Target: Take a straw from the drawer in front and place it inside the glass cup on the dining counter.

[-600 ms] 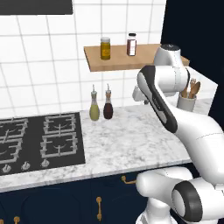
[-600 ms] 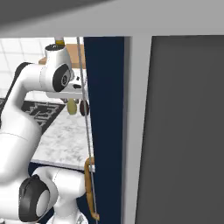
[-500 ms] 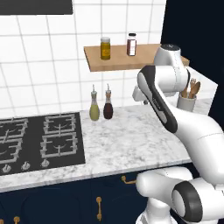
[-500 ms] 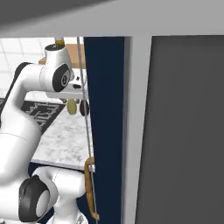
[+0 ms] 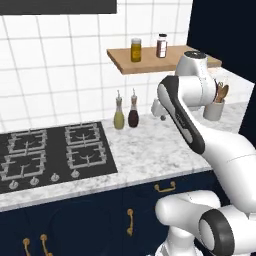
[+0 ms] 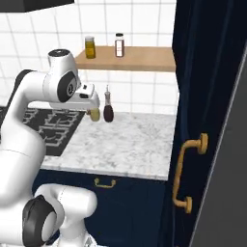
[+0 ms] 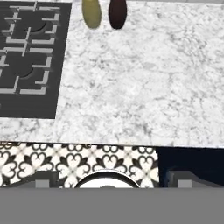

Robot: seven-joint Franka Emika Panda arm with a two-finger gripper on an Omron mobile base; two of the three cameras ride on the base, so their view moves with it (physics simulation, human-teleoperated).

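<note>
The base has been moved since the pictures of a moment ago, but the arm is held in the same bent pose and nothing on the worktop has been moved.

The gripper (image 7: 113,178) is held high over the marble worktop (image 5: 150,150) and is pointed down at it. In the hand view its two dark fingertips (image 7: 41,178) are seen far apart at the bottom, so the claw is wide open, and nothing is held in it.

The drawer (image 5: 170,181) is found under the front edge of the worktop. It is shut, and a small gold handle is fixed to it.

A black gas hob (image 5: 50,155) is set into the left part of the worktop. A yellow-green bottle (image 5: 119,115) and a dark bottle (image 5: 133,114) are stood side by side by the tiled wall. A wooden shelf (image 5: 150,60) is hung above them, with a yellow jar (image 5: 136,50) and a dark jar (image 5: 161,46) on it.

In the left base view a white pot of wooden spoons (image 5: 214,107) is partly hidden behind the arm. In the right base view the yellow-green bottle is half covered by the hand, and a tall navy door (image 6: 193,96) with a gold handle is shown at the right. A flowery tiled floor (image 7: 65,159) is seen below the worktop edge in the hand view.
</note>
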